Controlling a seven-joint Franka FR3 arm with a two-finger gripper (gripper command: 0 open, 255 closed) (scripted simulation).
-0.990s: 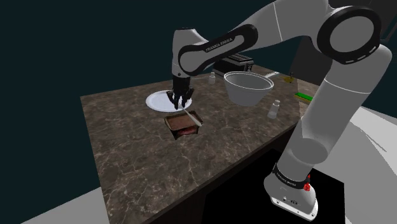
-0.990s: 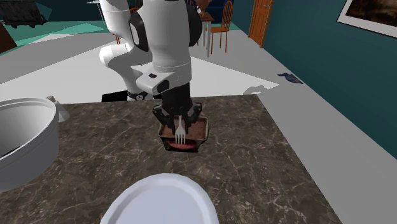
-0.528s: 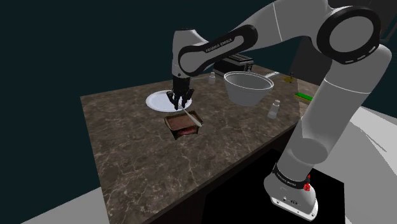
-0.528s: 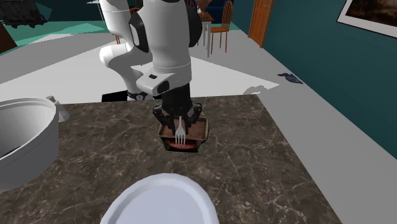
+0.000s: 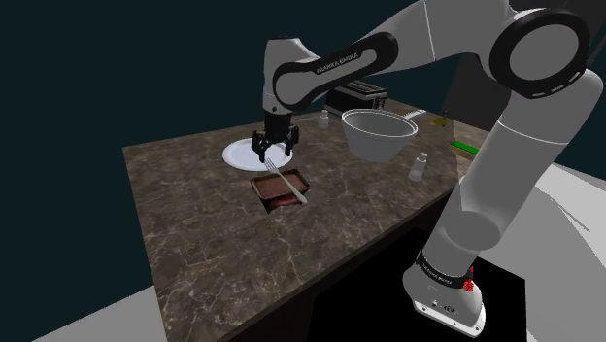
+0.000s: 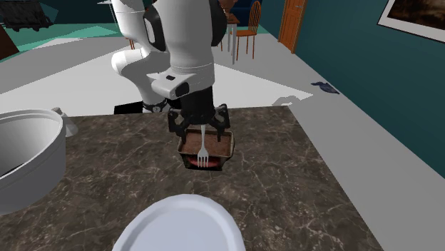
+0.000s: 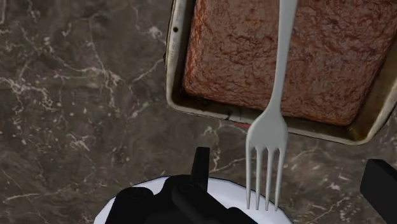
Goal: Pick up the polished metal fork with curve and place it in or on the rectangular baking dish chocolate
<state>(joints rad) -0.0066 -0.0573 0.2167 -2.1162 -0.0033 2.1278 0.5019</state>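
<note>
The claw [image 6: 200, 125] hung just above the baking dish [image 7: 175, 63], at the end of the dish nearest the white plate [image 5: 238, 153]. Its two fingers were spread wide and touched nothing. The fork [image 7: 280, 76] lay free between them. Its handle ran lengthwise over the brown contents of the dish, and its tines reached past the dish rim on the plate side. Whether the fork rested on the rim could not be told. The dish sat flat on the dark marbled counter [image 5: 194, 223]. A large pale bowl [image 5: 379, 131] stood well apart from the dish, on the shoulder view's right.
</note>
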